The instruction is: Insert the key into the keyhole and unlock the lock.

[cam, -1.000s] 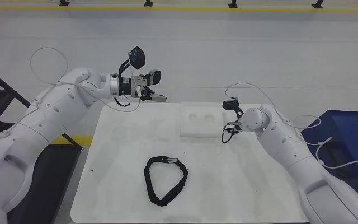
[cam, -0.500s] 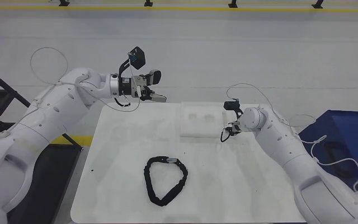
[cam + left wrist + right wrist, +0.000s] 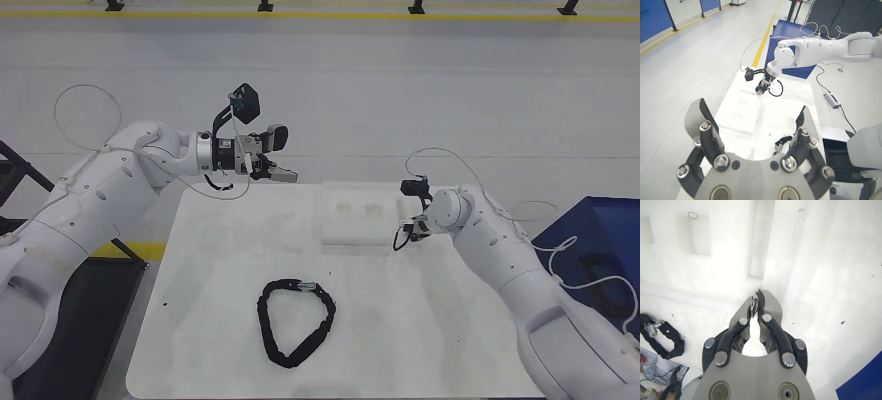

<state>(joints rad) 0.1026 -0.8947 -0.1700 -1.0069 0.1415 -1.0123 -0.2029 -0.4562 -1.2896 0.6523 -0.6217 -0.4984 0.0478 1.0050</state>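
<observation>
table (image 3: 200,300): white top, a few dark specks on it.
foam block (image 3: 360,218): white slab at the far centre of the table, with shallow rectangular recesses in its top.
right gripper (image 3: 755,300): low at the right end of the foam block, fingertips at the line where block and table meet; jaws drawn narrow, pinching the key.
key (image 3: 753,307): small metal piece with a ring, clamped between the right gripper's pads and mostly hidden by them.
left gripper (image 3: 753,106): held above the far left corner of the table, pointing right along it; jaws wide apart, nothing between them.
chain lock (image 3: 296,322): black sleeved loop lying flat on the table, nearer than the foam block and a little left of it, well apart from both grippers.
lock body (image 3: 652,330): silver cylinder joining the loop's ends on its far side; its round end face shows in the right wrist view.
blue cabinet (image 3: 610,215): off the table's right side.
</observation>
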